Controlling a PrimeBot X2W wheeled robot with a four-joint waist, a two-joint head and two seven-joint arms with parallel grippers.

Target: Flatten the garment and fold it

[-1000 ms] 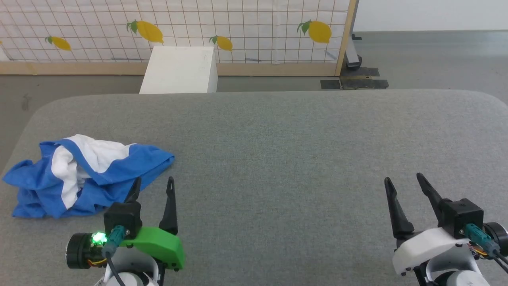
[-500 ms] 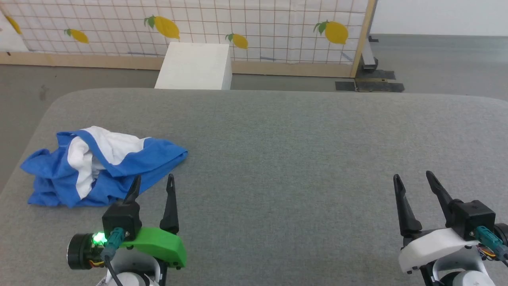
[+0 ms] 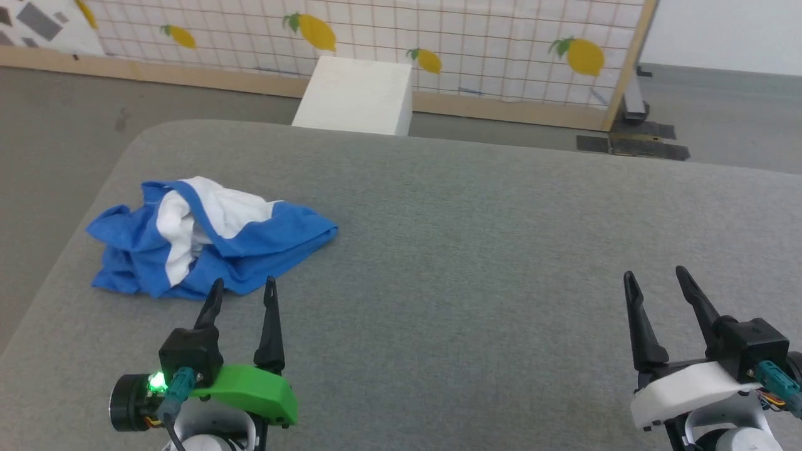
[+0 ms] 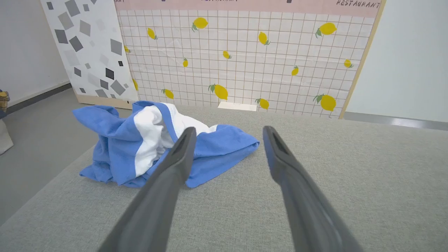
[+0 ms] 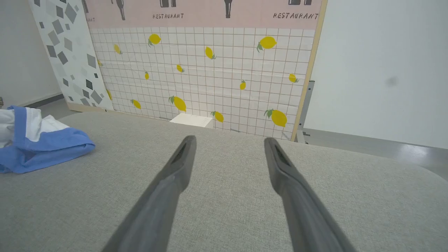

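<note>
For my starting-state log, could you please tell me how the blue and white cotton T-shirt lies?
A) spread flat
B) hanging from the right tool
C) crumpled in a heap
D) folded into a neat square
C: the blue and white cotton T-shirt sits bunched in a heap on the grey fabric surface, just beyond the open left tool, with the right tool apart from it.

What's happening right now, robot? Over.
Left gripper open, empty, at the T-shirt's near edge. Right gripper open, empty. T-shirt crumpled on grey fabric surface. Nothing in the way.

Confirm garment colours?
The garment is bright blue with a white panel, crumpled on the grey surface. Left wrist view shows it best.
</note>
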